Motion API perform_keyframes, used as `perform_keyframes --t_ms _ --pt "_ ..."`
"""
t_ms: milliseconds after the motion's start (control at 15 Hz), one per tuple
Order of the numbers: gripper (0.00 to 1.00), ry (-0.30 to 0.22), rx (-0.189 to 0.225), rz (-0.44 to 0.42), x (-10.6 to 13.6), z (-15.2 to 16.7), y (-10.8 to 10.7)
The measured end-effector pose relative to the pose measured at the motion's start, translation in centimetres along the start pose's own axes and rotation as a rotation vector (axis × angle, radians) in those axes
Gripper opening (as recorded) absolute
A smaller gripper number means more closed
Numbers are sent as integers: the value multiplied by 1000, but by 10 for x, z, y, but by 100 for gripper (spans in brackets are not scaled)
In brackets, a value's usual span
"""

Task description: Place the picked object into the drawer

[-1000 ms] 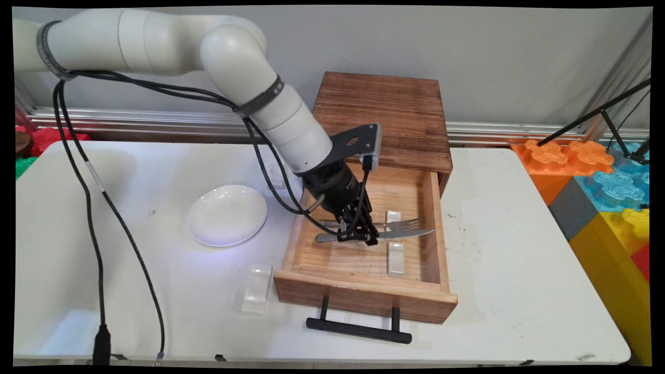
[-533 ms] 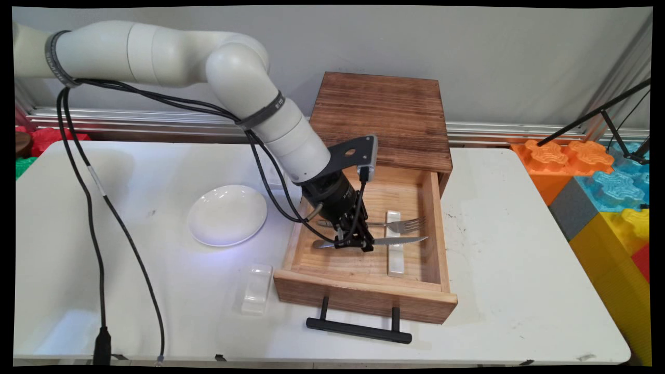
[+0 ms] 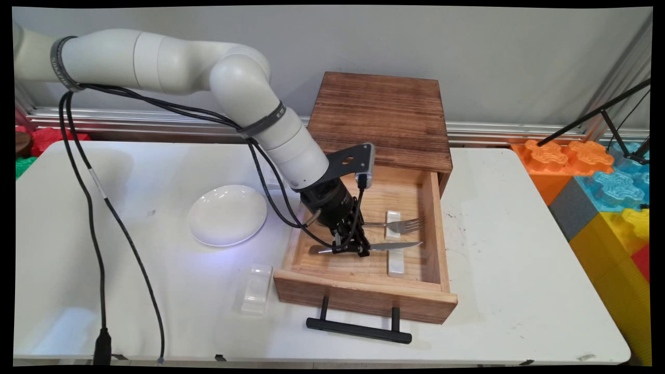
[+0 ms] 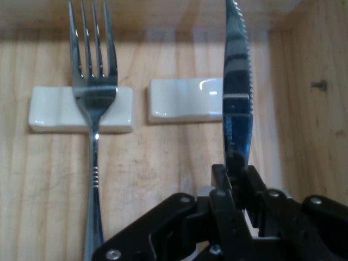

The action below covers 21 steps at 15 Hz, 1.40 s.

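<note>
Since the earlier frames the gripper (image 3: pixel 351 249) has come down and toward the lower left of the main view, carrying the knife (image 3: pixel 396 245) with it. The blade, which a second ago hung higher beside the fork (image 3: pixel 399 225), now lies lower, over the nearer of the two white rests (image 3: pixel 396 264).

As to progress, the pictures show this much. The wooden drawer (image 3: pixel 435 228) stands pulled out of its cabinet (image 3: pixel 382 114) at the centre of the frame. The fork already lies across the farther rest (image 3: pixel 393 216), its tines pointing toward the frame's right. The knife is not yet let go: in the hand view its serrated blade (image 4: pixel 237 87) crosses the right-hand rest (image 4: pixel 185 99), but whether it touches the rest or hangs just above it cannot be told.

The gripper's fingers are nearly closed, pinching the knife at the handle end of the blade. In the hand view the gripper (image 4: pixel 237 182) shows only a narrow gap, and the steel fills it. The fork (image 4: pixel 93 92) and its rest (image 4: pixel 51 109) sit to the left there, apart from the gripper.

Outside the drawer, a white plate (image 3: pixel 227 214) lies at centre left on the table (image 3: pixel 519 270). A third, clear rest (image 3: pixel 257 288) lies just beside the drawer's front left corner.
</note>
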Motion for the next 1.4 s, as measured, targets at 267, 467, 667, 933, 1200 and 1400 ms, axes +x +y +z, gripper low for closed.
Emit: perform_keyframes --t_ms 267,467,667,933,1200,1400 --pt "0 -9 -5 -7 -4 3 0" --pt "0 -12 -8 -18 -6 7 -1" --pt "0 -15 -11 -28 -8 11 -2" --pt "0 -14 -22 -36 -9 16 -2" --pt "0 -12 -28 -35 -9 21 -3" --pt "0 -9 -30 -34 -9 25 -4"
